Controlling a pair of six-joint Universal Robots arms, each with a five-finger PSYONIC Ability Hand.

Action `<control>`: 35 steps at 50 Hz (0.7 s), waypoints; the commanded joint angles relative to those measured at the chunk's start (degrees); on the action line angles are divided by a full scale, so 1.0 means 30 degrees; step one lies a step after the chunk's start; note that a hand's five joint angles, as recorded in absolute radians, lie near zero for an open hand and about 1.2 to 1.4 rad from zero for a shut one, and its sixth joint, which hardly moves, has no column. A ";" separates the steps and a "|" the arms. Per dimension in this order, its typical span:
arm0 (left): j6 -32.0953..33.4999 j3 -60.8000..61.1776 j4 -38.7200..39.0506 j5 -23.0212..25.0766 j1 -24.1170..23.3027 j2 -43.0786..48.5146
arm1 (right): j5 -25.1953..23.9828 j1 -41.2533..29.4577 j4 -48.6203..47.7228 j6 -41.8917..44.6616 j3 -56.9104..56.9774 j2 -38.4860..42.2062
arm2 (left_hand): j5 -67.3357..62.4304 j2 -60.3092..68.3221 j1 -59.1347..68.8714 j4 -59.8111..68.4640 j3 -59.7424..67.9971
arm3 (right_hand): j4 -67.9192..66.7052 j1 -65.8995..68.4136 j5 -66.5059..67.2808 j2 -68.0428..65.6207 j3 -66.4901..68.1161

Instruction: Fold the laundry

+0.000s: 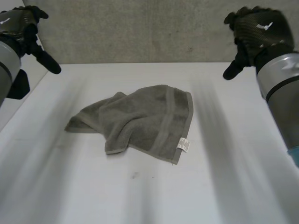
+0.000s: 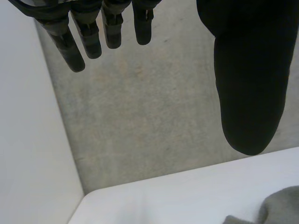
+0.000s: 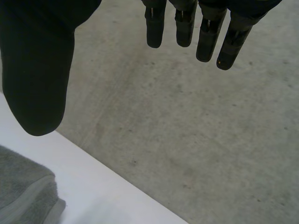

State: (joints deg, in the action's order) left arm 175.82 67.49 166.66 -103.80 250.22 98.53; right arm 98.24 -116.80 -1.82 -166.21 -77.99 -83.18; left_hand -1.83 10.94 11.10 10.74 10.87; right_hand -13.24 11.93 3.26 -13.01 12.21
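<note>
Left hand (image 1: pixel 21 28) hung high over far-left tabletop (image 1: pixel 224 177) edge, fingers (image 2: pixel 88 37) straight, apart, empty. Crumpled grey terry towel (image 1: pixel 140 121) with white label lay mid-tabletop. Right hand (image 1: pixel 254 32) raised far right, fingers (image 3: pixel 205 35) straight, spread, empty.

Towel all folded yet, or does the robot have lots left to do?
Nothing looks done: the grey towel lies rumpled on the white table, its label showing. Nothing is in hand either: the left hand and right hand hang open above the table's far side, touching nothing. Left: grab it, flatten it, fold it.
</note>
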 commanded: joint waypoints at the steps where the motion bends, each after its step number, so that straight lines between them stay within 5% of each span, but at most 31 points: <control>1: 0.0163 -0.1051 -0.2848 0.0090 0.0207 -0.0089 | 0.0624 0.0087 0.2451 -0.0671 0.1298 -0.0047 | -0.0023 0.0320 0.0265 0.0386 0.0343 | 0.1081 -0.0642 -0.1086 0.1003 -0.0736; 17: 0.0192 -0.0729 -0.3581 0.1464 -0.0262 -0.0118 | -0.2360 0.0087 0.3298 -0.0438 0.1387 0.0683 | 0.0425 -0.0128 -0.0183 -0.0063 -0.0106 | 0.1081 -0.0642 -0.1086 0.1003 -0.0736; 26: 0.0221 -0.0700 -0.3522 0.1759 0.0001 -0.0089 | -0.5001 -0.0206 0.6904 0.0062 0.1533 0.4787 | 0.0425 -0.0128 -0.0183 -0.0063 -0.0106 | 0.1081 -0.0642 -0.1086 0.1003 -0.0736; 35: 0.0221 -0.0670 -0.3493 0.1789 0.0002 -0.0089 | -0.5060 -0.1905 0.3045 -0.2803 0.0948 0.9644 | 0.0425 -0.0128 -0.0183 -0.0063 -0.0106 | 0.0675 -0.0236 -0.0681 0.0598 -0.0330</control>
State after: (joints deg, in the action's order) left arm 176.49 65.47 156.11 -98.39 250.22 98.26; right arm 82.65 -119.89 15.65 -168.59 -73.86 -62.06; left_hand -1.82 10.01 10.57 10.09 10.07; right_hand -13.24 11.93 3.25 -13.01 12.21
